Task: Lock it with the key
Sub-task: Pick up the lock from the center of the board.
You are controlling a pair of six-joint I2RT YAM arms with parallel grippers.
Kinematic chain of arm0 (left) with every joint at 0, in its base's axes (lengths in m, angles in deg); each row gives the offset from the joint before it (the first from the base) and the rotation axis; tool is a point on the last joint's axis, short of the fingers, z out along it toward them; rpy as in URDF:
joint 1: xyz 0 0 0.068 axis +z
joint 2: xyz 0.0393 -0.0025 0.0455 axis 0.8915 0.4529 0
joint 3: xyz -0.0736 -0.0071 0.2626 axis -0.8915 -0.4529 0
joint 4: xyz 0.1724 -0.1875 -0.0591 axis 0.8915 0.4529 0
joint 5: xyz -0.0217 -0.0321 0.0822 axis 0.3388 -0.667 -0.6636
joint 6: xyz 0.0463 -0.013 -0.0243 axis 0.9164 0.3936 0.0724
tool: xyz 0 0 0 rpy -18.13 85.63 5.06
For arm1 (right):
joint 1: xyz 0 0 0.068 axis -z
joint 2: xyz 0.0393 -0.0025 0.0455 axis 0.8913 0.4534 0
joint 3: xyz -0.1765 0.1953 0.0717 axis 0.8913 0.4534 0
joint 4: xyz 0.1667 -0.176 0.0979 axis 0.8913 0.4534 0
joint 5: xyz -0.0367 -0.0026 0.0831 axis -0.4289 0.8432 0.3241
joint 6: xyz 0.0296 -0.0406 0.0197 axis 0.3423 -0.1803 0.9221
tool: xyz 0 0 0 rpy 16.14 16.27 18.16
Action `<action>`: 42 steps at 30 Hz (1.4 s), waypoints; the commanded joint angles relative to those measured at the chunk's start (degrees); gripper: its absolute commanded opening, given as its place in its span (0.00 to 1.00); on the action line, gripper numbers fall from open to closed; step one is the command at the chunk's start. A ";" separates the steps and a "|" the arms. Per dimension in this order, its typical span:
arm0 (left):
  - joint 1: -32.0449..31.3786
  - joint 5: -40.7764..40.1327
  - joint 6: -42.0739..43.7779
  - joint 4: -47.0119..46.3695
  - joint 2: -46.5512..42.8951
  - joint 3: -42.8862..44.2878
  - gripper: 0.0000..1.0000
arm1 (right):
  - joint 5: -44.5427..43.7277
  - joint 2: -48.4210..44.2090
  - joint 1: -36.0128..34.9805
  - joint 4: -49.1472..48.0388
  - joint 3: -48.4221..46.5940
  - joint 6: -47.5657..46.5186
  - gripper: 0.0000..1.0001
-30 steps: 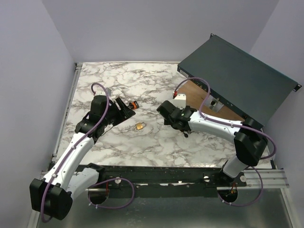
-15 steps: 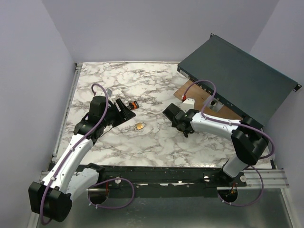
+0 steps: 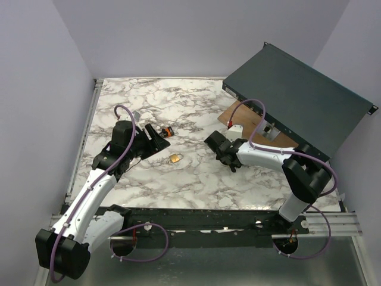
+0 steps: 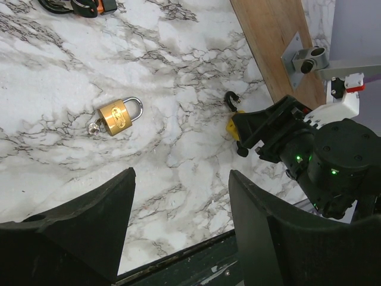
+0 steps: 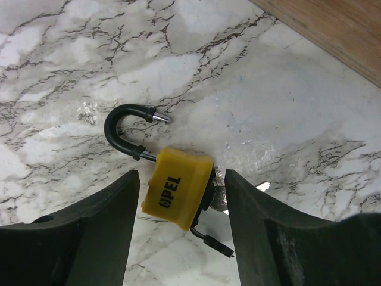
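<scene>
Two released tools: right tool (image 5: pixel 181 179) straddles a yellow padlock (image 5: pixel 178 187) lettered "PEL", shackle (image 5: pixel 115 128) open, on the worktop (image 5: pixel 268 119); left tool (image 4: pixel 181 174) hovers empty.

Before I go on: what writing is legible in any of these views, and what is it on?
"OPEL": black letters on the yellow padlock, in the right wrist view; the first letter is less clear.
The mark on the brass padlock is too small to read.
Nothing else is legible.
</scene>
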 commanded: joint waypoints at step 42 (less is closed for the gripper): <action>-9.37 14.43 21.17 0.06 2.77 22.87 0.59 | 38.88 -25.58 -2.66 -3.95 -17.31 -30.46 0.01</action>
